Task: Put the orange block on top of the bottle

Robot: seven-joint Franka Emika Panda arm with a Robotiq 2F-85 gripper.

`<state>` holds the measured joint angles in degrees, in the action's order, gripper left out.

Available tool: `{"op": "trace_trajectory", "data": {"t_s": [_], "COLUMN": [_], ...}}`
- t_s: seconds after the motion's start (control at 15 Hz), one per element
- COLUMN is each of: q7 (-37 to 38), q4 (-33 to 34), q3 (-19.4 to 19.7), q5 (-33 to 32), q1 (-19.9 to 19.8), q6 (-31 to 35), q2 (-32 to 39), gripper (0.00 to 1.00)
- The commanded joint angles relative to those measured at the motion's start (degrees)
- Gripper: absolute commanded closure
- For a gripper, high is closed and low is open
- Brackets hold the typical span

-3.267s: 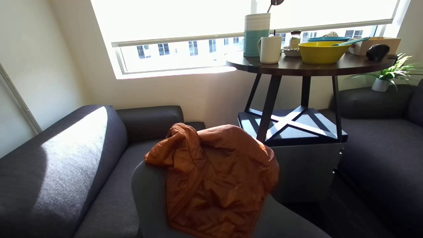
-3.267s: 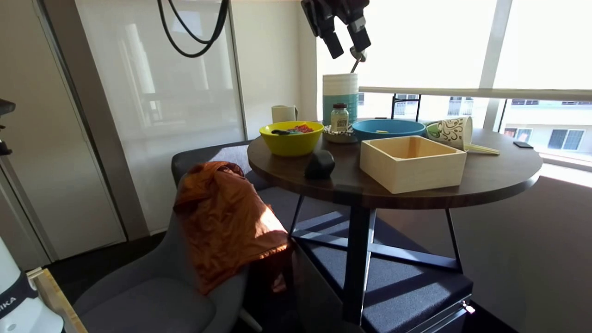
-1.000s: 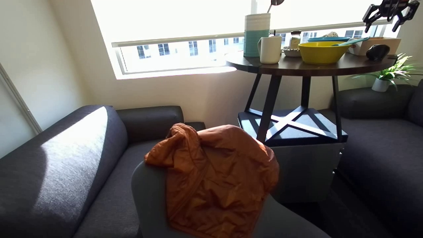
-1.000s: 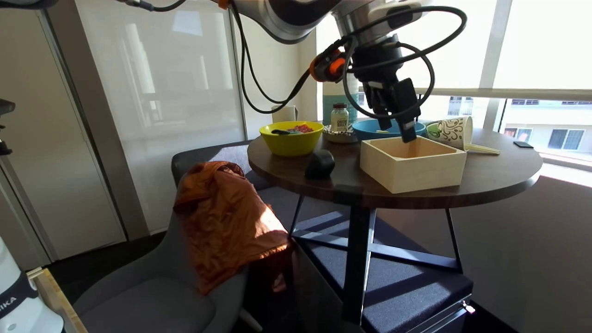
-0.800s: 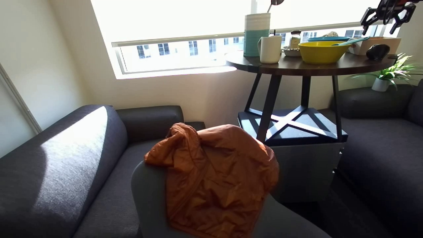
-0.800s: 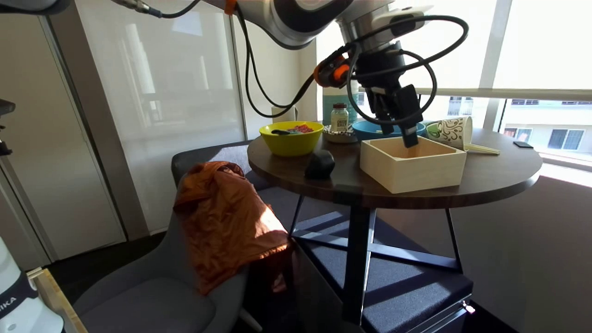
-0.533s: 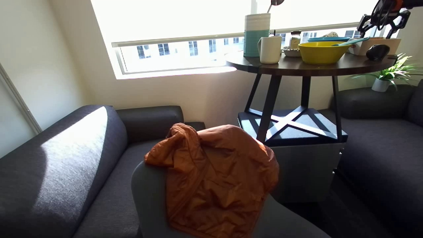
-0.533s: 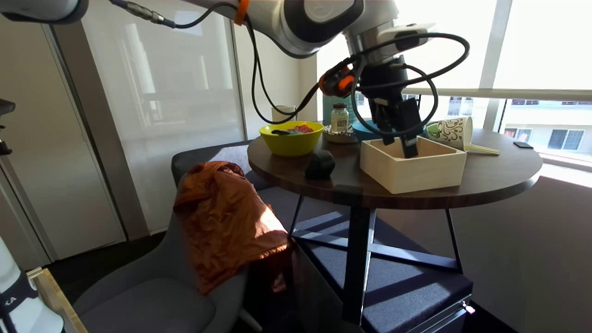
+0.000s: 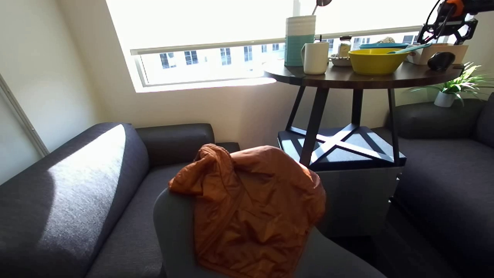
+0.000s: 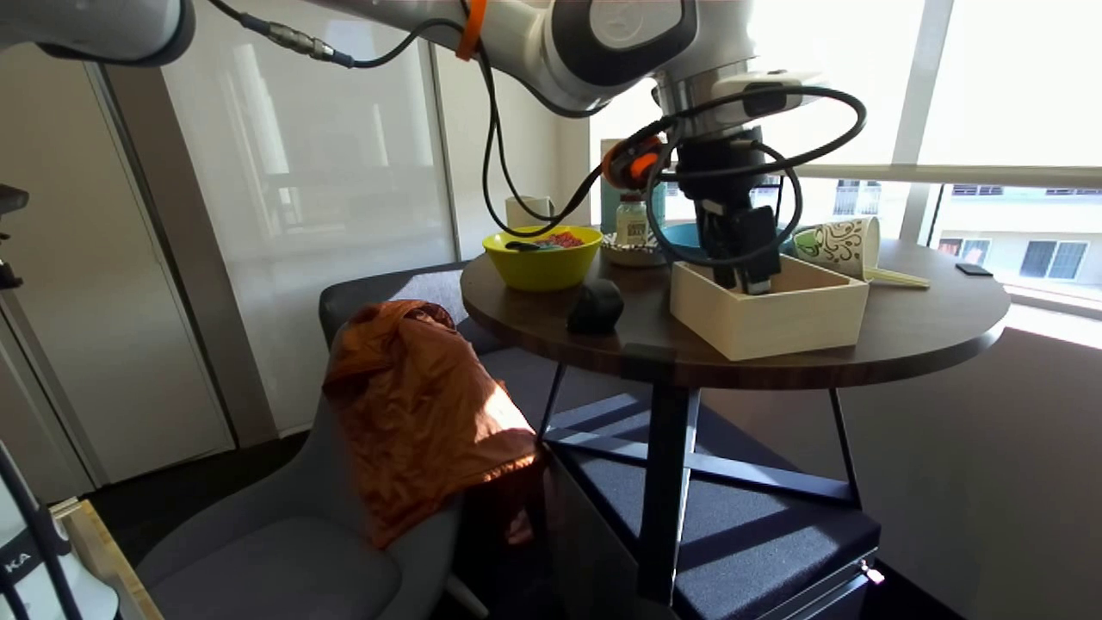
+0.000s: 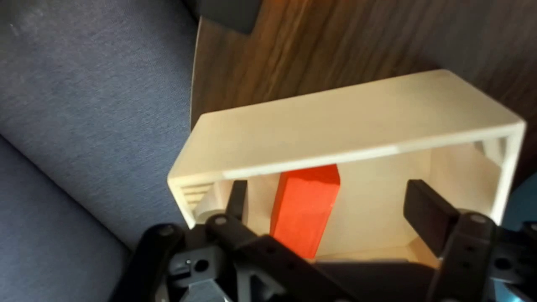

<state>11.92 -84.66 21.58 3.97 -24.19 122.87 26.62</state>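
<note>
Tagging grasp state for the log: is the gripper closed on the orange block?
No: in the wrist view the gripper stands wide open, with visible gaps on both sides of the orange block.

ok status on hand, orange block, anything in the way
Hand open. Orange block inside wooden box, ungripped. Wooden box sides may crowd the grasp.

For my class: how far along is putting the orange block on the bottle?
Done: the tool is at the wooden box. In hand: the grasp, seemingly; the orange block shows ungripped between the open jaws. Left: grip, lift and set it on the bottle, standing away from the box.
</note>
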Motion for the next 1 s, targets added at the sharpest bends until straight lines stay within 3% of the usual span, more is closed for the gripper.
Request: {"op": "trace_trajectory", "data": {"t_s": [0.0, 0.07, 0.2, 0.33, 0.8, 0.93], "q7": [0.5, 0.2, 0.0, 0.0, 0.7, 1.0], "q4": [3.6, 4.0, 4.2, 4.4, 4.3, 4.1], "q3": [-1.3, -1.6, -2.3, -2.6, -2.7, -2.7], "q5": [0.7, 1.2, 2.0, 2.3, 2.6, 2.9], "q1": [-1.1, -1.4, -1.7, -1.8, -2.0, -2.2], "q6": [-4.2, -4.8, -4.6, -4.3, -2.6, -1.6], "q2": [1.8, 2.0, 2.3, 2.5, 2.0, 1.8], "gripper": [0.06, 0.09, 0.36, 0.51, 1.0, 1.0]}}
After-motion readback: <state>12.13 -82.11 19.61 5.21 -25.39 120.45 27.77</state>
